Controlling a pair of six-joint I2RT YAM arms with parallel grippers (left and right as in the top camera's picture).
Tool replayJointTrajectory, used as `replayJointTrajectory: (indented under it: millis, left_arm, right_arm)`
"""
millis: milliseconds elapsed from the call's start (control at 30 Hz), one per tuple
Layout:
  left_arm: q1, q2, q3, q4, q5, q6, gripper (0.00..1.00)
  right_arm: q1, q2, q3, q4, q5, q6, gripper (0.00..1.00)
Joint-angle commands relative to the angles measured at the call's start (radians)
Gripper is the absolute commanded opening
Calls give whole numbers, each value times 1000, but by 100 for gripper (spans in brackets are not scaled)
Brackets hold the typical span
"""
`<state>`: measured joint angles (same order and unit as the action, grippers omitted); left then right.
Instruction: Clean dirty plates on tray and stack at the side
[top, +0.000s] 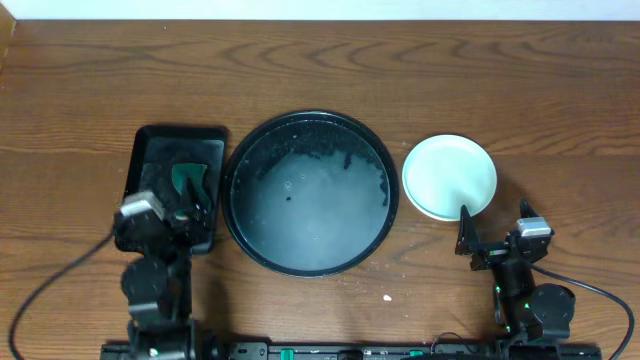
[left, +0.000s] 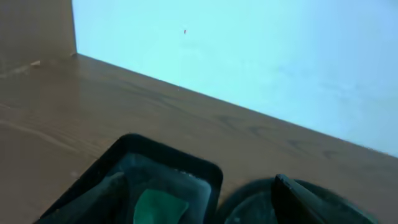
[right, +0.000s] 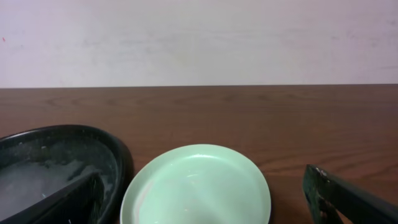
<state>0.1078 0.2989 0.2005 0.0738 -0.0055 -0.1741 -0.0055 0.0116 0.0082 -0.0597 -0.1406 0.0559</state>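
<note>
we see the mint-green plate (top: 449, 177) on the table (top: 560, 90) just right of the round black tray (top: 310, 262). our right gripper (right: 202, 177) and left gripper (left: 199, 186) both stand released, the left above the small rectangular tray (top: 150, 150).

The overhead camera looks straight down on the wooden table (top: 320, 70), taking in the round black tray (top: 229, 190), the rectangular tray (top: 180, 131) and the mint-green plate (top: 450, 177). The left wrist camera sits well above the rectangular tray, tilted toward the far wall (left: 249, 56). The right wrist camera, low and level, faces that wall across the mint-green plate, with the round black tray at its left.
</note>
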Motion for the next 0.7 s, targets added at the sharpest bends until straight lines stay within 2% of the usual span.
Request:
replayJointTrajectory:
  millis: [0,267,500,667]
  left_arm:
    - [2,-119,-95,19,17,99,73]
    - [2,-245,-196,-5,15,229,74]
    - [5,-298,-196,-146,13,259,74]
    - [5,-298,-196,-146,13,259,74]
  right_arm:
    - [-6,-6,-3,-3,-6,-1,99]
    - [-6,-6,-3,-3,-6,-1,99]
    - [-6,-6,-3,-3,-6,-2,99]
    - [-6,-6,-3,-3,-6,-1,99]
